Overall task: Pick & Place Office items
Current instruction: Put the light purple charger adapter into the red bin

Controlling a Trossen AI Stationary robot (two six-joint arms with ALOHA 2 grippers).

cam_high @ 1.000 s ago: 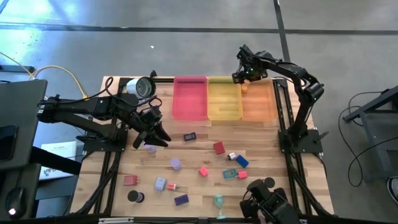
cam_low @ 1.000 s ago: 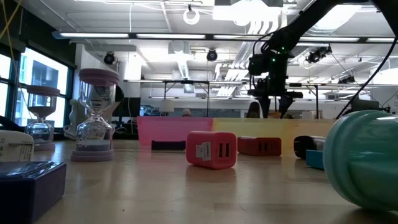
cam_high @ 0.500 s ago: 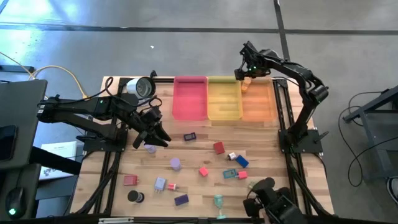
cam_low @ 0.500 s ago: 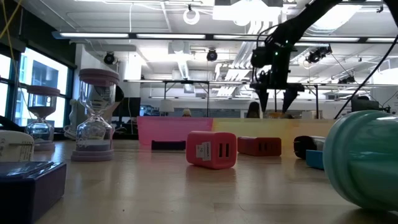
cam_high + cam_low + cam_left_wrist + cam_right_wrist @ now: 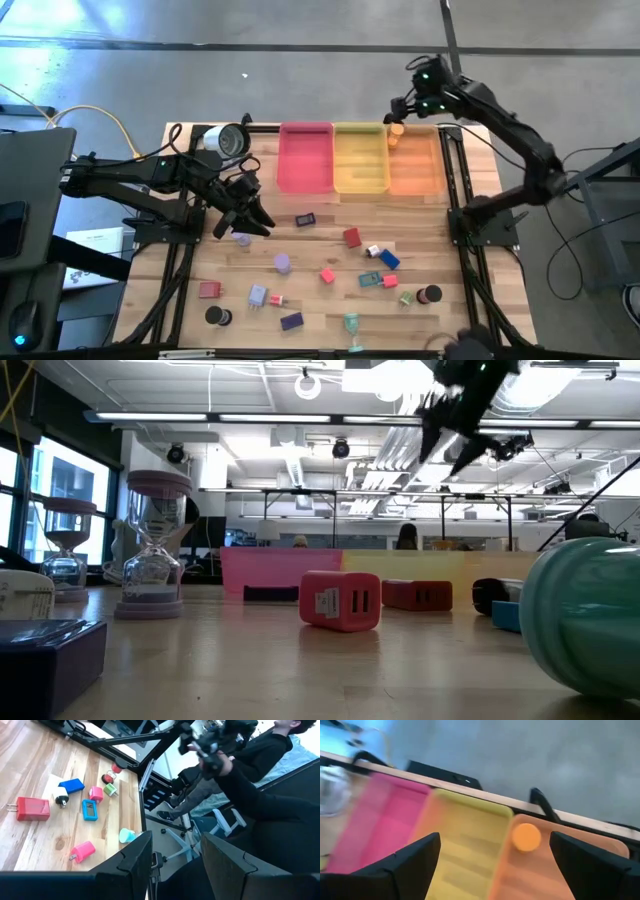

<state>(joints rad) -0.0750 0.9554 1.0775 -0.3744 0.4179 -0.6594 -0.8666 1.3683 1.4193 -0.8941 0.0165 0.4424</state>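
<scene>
With its jaws spread empty, the right hand (image 5: 400, 107) hangs upper right above the orange disc (image 5: 526, 837) lying in the orange tray (image 5: 418, 170), apparently dropped for sorting; left hand (image 5: 243, 222) partly closed, contents unclear.

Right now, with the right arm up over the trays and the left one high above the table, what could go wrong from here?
The open right gripper hangs above the orange tray, where an orange disc lies near the rim; a low retreat might clip the wall. The left gripper hangs high above the table and could nudge a lavender piece away if lowered.
</scene>
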